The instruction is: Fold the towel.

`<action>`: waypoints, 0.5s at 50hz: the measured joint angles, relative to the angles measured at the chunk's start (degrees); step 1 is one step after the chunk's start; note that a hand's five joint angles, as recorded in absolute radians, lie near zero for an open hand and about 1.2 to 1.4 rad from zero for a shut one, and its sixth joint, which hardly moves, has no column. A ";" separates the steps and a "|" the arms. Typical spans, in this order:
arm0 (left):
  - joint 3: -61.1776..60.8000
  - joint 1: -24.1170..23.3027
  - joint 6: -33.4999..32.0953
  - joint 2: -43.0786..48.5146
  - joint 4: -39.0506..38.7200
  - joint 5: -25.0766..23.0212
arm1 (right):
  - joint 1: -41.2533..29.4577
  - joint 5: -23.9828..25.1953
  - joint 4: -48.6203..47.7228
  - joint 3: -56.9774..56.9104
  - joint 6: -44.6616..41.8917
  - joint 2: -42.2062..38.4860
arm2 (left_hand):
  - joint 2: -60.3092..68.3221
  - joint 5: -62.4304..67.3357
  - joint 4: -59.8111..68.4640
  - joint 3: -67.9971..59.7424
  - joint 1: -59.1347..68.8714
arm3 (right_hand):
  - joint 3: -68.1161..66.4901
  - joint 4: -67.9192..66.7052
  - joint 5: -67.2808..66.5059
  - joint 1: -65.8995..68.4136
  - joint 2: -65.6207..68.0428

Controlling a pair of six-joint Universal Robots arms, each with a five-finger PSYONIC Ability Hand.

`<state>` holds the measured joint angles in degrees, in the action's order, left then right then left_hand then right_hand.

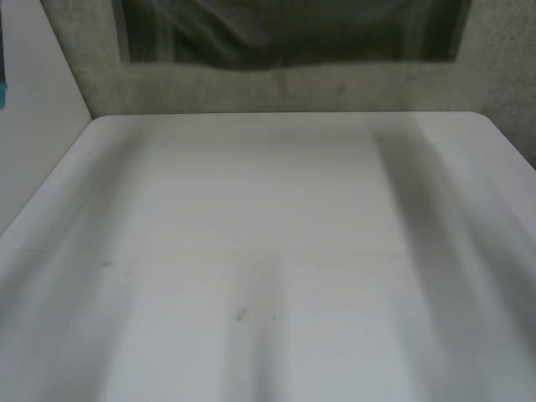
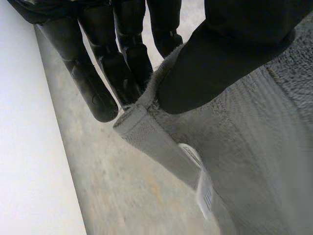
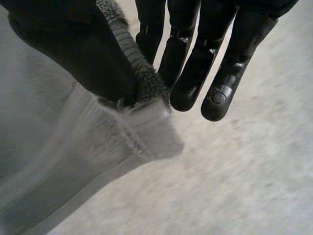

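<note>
My left hand [image 2: 230, 54] pinches a corner of the grey towel [image 2: 254, 161] between its thumb and its fingers [image 2: 122, 63]. A white label [image 2: 204, 188] is sewn on the hem just below that corner. My right hand [image 3: 73, 49] pinches another corner of the towel [image 3: 63, 147], thumb on one side and fingers [image 3: 195, 73] behind the cloth. From both grips the towel hangs free in the air. In the head view a dark, folded sheet [image 1: 293, 33] hangs beyond the table's far edge; I cannot tell whether it is the towel.
The white table [image 1: 268, 251] lies bare in the head view, with a speckled wall [image 1: 502, 67] behind it and a white panel [image 1: 33, 126] along its left side. Behind both hands is the speckled wall. A white surface [image 2: 29, 147] runs beside the left hand.
</note>
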<state>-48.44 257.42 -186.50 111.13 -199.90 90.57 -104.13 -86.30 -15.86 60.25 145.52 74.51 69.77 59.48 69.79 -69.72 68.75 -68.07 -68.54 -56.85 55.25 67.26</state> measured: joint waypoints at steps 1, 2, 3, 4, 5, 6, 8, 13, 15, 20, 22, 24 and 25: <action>0.00 0.00 0.00 0.00 0.00 0.00 | 0.00 0.00 0.00 0.00 0.00 0.00 | 0.00 0.00 0.00 0.00 0.00 | 0.00 0.00 0.00 0.00 0.00; -3.48 0.20 0.03 -0.37 -0.30 -0.35 | 0.01 0.99 1.89 2.25 -0.03 -0.15 | 0.00 0.00 0.00 0.00 0.00 | 0.00 0.00 0.00 0.00 0.00; -6.30 0.33 -0.07 -0.55 -0.42 -0.77 | 0.03 1.85 3.31 3.81 -0.07 -0.38 | 0.00 0.01 0.00 0.00 0.00 | 0.00 0.00 -0.01 0.00 0.00; -7.57 0.38 -0.13 -0.63 -0.45 -1.01 | 0.04 2.27 3.94 4.45 -0.08 -0.49 | 0.00 0.00 0.00 0.00 0.00 | 0.00 0.00 -0.01 0.00 0.00; -8.95 0.43 -0.20 -0.69 -0.51 -1.27 | 0.06 2.79 4.59 5.21 -0.10 -0.65 | 0.00 0.00 0.00 0.00 0.00 | 0.00 0.00 0.00 0.00 0.00; -12.93 0.54 -0.40 -0.76 -0.55 -2.16 | 0.10 3.62 5.63 6.43 -0.16 -0.96 | 0.01 0.00 0.00 0.00 0.00 | 0.00 0.00 -0.01 0.00 0.00; -18.01 0.66 -0.64 -0.73 -0.69 -3.44 | 0.25 5.59 7.32 8.96 -0.29 -1.80 | 0.02 0.00 0.00 0.00 0.00 | 0.01 -0.02 -0.01 0.00 0.01; -30.81 1.14 -1.60 0.07 -1.54 -6.68 | 0.55 9.54 9.44 14.35 -0.50 -5.30 | 0.02 0.00 0.00 0.00 0.00 | 0.01 -0.03 -0.01 0.00 0.00; -34.25 1.41 -2.38 0.52 -2.05 -7.39 | 0.62 10.29 9.93 15.71 -0.54 -6.70 | 0.02 0.00 0.00 0.00 0.00 | 0.00 -0.03 -0.02 0.00 0.00; -43.02 2.44 -6.67 1.72 -3.78 -8.79 | 0.76 11.28 12.01 18.50 -1.24 -10.72 | 0.03 0.00 0.00 0.00 0.00 | 0.00 -0.03 -0.02 0.00 0.00; -48.52 3.72 -11.33 2.06 -4.43 -9.50 | 1.09 11.31 14.95 20.04 -3.05 -12.87 | 0.03 0.00 0.00 0.00 0.00 | 0.00 -0.03 -0.03 0.00 0.00; -51.34 4.79 -14.18 1.75 -4.22 -9.88 | 1.49 11.16 17.48 20.84 -4.76 -13.41 | 0.03 0.00 0.00 0.00 0.00 | 0.00 -0.03 -0.03 0.00 0.01; -52.55 5.31 -15.37 1.49 -3.89 -10.10 | 1.67 11.09 18.42 21.09 -5.36 -13.49 | 0.03 0.00 0.00 0.00 0.00 | 0.01 -0.03 -0.03 0.00 0.00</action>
<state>-100.99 262.73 -201.87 112.62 -203.79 80.47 -102.45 -75.21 2.55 81.34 140.15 61.02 69.80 59.49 69.80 -69.72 68.75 -68.06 -68.57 -56.88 55.25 67.26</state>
